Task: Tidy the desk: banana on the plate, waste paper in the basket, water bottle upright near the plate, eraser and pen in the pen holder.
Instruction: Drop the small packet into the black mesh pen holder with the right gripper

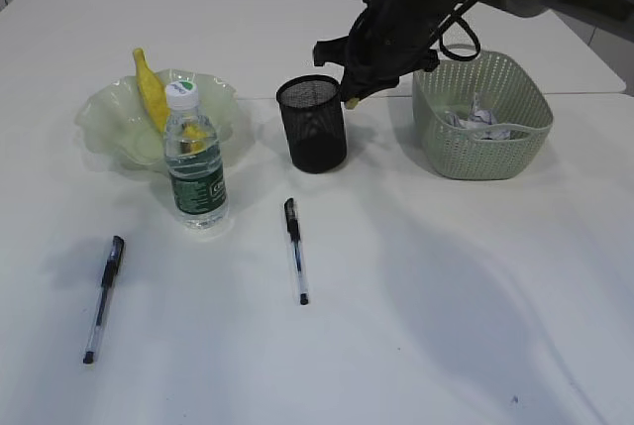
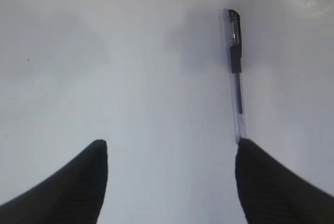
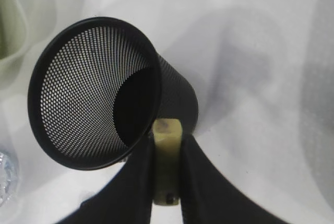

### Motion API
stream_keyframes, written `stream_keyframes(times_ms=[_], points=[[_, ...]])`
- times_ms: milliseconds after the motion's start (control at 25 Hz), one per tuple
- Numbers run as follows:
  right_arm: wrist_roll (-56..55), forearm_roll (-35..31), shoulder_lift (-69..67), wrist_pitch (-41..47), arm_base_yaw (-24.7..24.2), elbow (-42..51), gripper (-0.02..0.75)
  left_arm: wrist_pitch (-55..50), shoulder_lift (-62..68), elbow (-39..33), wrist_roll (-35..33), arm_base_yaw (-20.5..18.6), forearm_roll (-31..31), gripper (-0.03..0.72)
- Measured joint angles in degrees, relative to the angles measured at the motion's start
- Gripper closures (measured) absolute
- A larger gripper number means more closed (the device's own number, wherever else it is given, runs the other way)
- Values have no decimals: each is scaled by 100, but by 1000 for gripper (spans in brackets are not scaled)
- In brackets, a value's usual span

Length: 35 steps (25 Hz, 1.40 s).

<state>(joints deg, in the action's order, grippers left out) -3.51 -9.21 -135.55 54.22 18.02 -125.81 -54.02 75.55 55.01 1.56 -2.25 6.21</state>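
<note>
- The right arm's fingers [image 3: 168, 145] are pinched narrow on the pale yellow eraser [image 3: 167, 167], which stands on end between them, its top edge just at the rim of the pen holder [image 3: 99, 91].
- In the exterior view the right arm reaches in from the upper right, with the eraser [image 1: 351, 103] a small yellow speck just beside the black mesh pen holder [image 1: 313, 125], near its upper right rim.
- The left arm's fingers [image 2: 169, 182] stand wide apart above the white bench [image 2: 130, 78] and hold nothing.
- A clear pen with a black cap [image 2: 236, 72] lies lengthwise on the bench, its lower end close to one finger's tip in the picture; whether they touch cannot be told.
- The banana [image 1: 151, 88] lies in the pale green ruffled plate [image 1: 104, 118] at the left.
- The water bottle [image 1: 195, 162] stands upright in front of the plate, partly covering its rim.
- The crumpled waste paper [image 1: 482, 123] sits inside the sage-green basket [image 1: 485, 153] on the right.
- A second pen [image 1: 296, 250] lies on the bench in front of the pen holder, well apart from the first pen [image 1: 104, 296] at lower left.
</note>
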Motion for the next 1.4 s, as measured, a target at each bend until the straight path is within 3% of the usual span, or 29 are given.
stream_keyframes(times_ms=[240, 1040, 1400], points=[[82, -215, -18, -107, 0, 0, 645, 72, 0, 0, 0, 0, 0, 150], [40, 480, 131, 500, 0, -242, 647, 75, 0, 0, 0, 0, 0, 150], [38, -147, 142, -43, 0, -349, 647, 84, 0, 0, 0, 0, 0, 150]])
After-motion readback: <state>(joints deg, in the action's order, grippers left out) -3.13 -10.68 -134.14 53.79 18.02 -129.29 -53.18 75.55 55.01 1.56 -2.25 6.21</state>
